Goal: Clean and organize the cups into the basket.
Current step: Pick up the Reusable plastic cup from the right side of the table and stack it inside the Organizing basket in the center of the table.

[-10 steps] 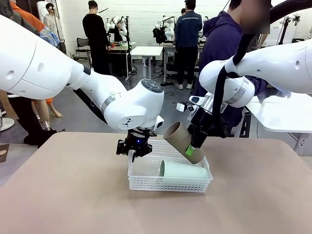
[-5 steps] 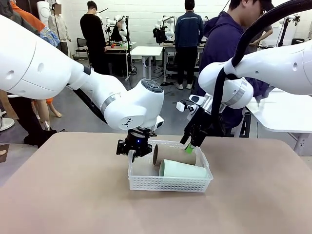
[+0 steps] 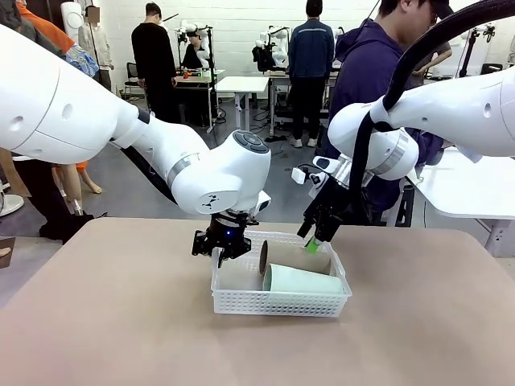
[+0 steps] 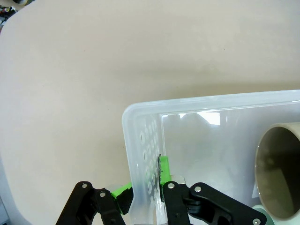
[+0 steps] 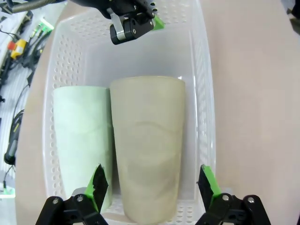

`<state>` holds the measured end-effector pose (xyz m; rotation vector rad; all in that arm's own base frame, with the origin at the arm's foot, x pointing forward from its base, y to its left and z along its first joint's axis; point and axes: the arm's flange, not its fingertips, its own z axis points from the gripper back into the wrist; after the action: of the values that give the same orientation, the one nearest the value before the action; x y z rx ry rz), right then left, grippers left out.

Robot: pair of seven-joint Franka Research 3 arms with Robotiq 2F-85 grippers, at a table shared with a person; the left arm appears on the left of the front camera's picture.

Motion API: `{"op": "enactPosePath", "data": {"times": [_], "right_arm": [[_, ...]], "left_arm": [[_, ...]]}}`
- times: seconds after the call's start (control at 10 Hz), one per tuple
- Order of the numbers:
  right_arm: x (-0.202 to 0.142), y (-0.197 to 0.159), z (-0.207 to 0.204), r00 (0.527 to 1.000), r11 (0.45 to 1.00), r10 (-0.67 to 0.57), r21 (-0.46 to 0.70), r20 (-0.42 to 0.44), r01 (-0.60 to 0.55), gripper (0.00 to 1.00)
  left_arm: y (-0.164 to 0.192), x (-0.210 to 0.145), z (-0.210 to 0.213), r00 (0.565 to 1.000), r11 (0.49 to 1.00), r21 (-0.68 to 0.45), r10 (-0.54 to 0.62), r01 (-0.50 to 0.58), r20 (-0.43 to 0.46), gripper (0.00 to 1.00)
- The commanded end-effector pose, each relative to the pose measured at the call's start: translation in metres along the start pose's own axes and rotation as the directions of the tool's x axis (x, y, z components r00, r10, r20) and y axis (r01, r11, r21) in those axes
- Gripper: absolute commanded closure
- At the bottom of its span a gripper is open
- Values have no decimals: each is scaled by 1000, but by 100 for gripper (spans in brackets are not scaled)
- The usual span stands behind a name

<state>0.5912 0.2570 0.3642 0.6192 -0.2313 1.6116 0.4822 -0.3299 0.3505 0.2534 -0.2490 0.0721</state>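
The white lattice basket [image 3: 241,300] sits mid-table. Inside it two cups lie on their sides, side by side: a mint green cup [image 3: 304,281] nearer me and a tan cup [image 3: 294,256] behind it. My left gripper [image 3: 224,246] is shut on the basket's left wall; in the left wrist view its green pads pinch that wall [image 4: 143,190], with the tan cup's mouth [image 4: 281,173] to the right. My right gripper [image 3: 315,241] hangs open just above the basket's far right end. In the right wrist view its spread fingers [image 5: 153,185] straddle the tan cup [image 5: 147,145], apart from it, with the mint cup [image 5: 82,140] beside it.
A person in a dark hoodie [image 3: 366,80] stands at the far side of the table. Bare tan tabletop [image 3: 121,322] surrounds the basket on all sides. My left gripper [image 5: 133,21] shows at the basket's far end in the right wrist view.
My right gripper opened and let go of the tan cup, which dropped into the basket and settled beside the mint cup. The gripper shifted slightly sideways. The left arm has not moved.
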Motion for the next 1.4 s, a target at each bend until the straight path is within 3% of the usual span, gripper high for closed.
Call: {"op": "enactPosePath", "data": {"times": [0.0, 0.2, 0.5, 0.7, 1.0, 1.3], "right_arm": [[-6, 13, 17, 998, 1000, 24, -9, 66, -24, 0], [-39, 54, 70, 962, 1000, 3, -6, 275, -1, 0], [-154, 137, 143, 857, 994, 10, -101, 514, 49, 0], [-227, 190, 172, 782, 977, 52, -195, 621, 90, 0], [-321, 203, 182, 687, 942, 113, -298, 718, 156, 0], [-351, 184, 175, 611, 953, 72, -236, 788, 192, 0]], "left_arm": [[1, -1, -1, 1000, 1000, 2, 2, -2, -1, 100], [1, -1, -1, 1000, 1000, 2, 2, -2, -1, 100], [1, -1, -1, 1000, 1000, 2, 2, -2, -1, 100], [1, -1, -1, 1000, 1000, 2, 2, -2, -1, 100], [1, -1, -1, 1000, 1000, 2, 2, -2, -1, 100], [1, -1, -1, 1000, 1000, 2, 2, -2, -1, 100]]}}
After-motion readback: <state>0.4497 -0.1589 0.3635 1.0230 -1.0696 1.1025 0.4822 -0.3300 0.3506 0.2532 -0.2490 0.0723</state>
